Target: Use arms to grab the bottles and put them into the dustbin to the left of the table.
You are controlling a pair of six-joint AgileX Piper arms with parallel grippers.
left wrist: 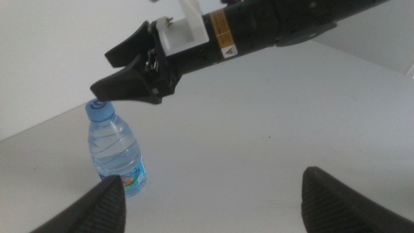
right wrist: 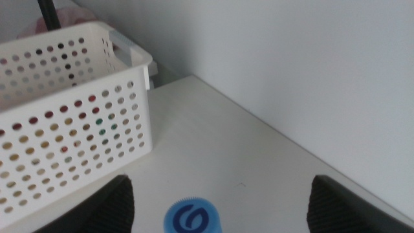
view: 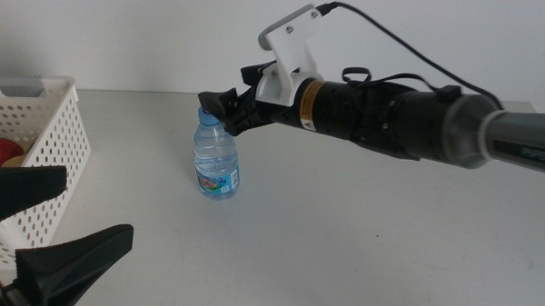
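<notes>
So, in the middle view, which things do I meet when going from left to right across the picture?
White dustbin at the left edge with the waiting left gripper in front of it → blue-capped water bottle → right gripper just over its cap, its arm running off right.

The right arm (view: 410,121) reaches in from the right, its right gripper (view: 221,110) held out level with jaws spread. The left gripper (view: 42,231) waits high at the near left, jaws wide.

My gripper (right wrist: 217,200) hangs with jaws spread wide directly above a blue bottle cap (right wrist: 191,217), the white perforated dustbin (right wrist: 77,123) standing nearby on the grey table (right wrist: 259,162).
</notes>
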